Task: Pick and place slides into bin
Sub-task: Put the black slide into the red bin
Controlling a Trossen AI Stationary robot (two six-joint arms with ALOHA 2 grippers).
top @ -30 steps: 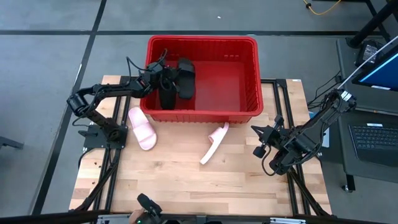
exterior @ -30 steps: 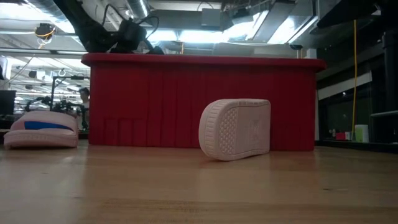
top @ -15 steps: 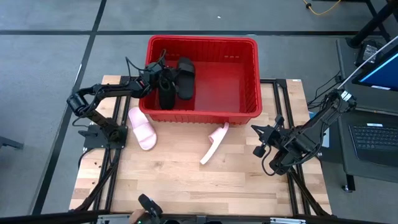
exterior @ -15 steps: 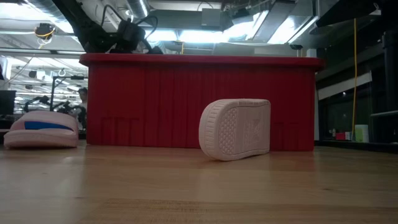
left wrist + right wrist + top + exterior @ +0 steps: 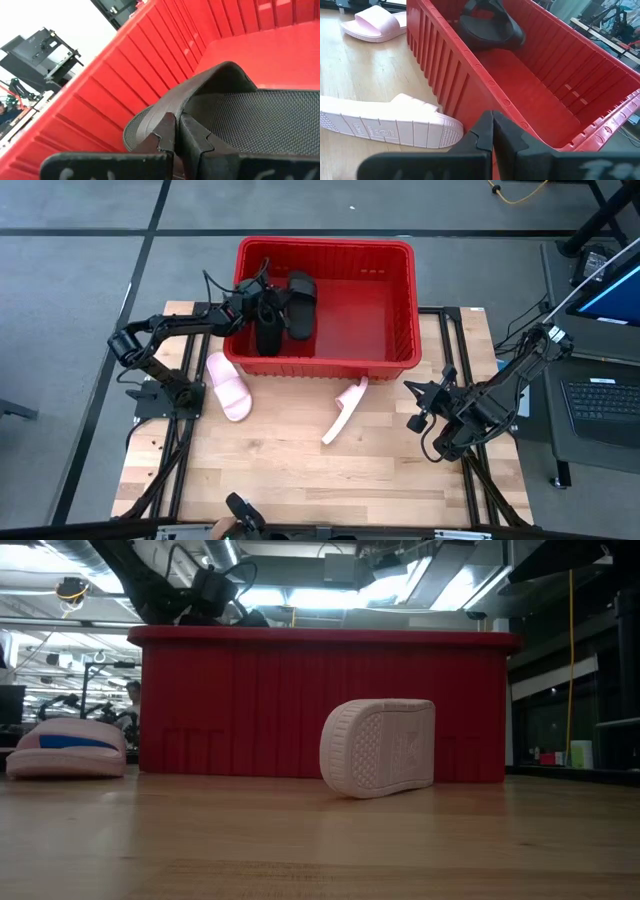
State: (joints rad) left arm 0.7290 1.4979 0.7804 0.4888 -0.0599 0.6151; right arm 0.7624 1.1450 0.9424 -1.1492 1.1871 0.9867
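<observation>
left gripper [image 5: 250, 307] has its jaws clamped on a black slide [image 5: 267, 330] inside the red bin [image 5: 400, 300], right gripper [image 5: 418, 408] parked off to the side, jaws closed on nothing

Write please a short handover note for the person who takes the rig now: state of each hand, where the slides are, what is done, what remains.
Left hand: shut on a black slide, over the left part of the red bin.
Right hand: shut, holding nothing, waiting at the table's right side.
Second black slide: lying in the bin.
Pink slide: flat on the table, left of centre, in front of the bin.
Other pink slide: on its edge, leaning at the bin's front wall.
Done: one black slide binned, one held inside.
Left: release it, then bin both pink slides.
</observation>
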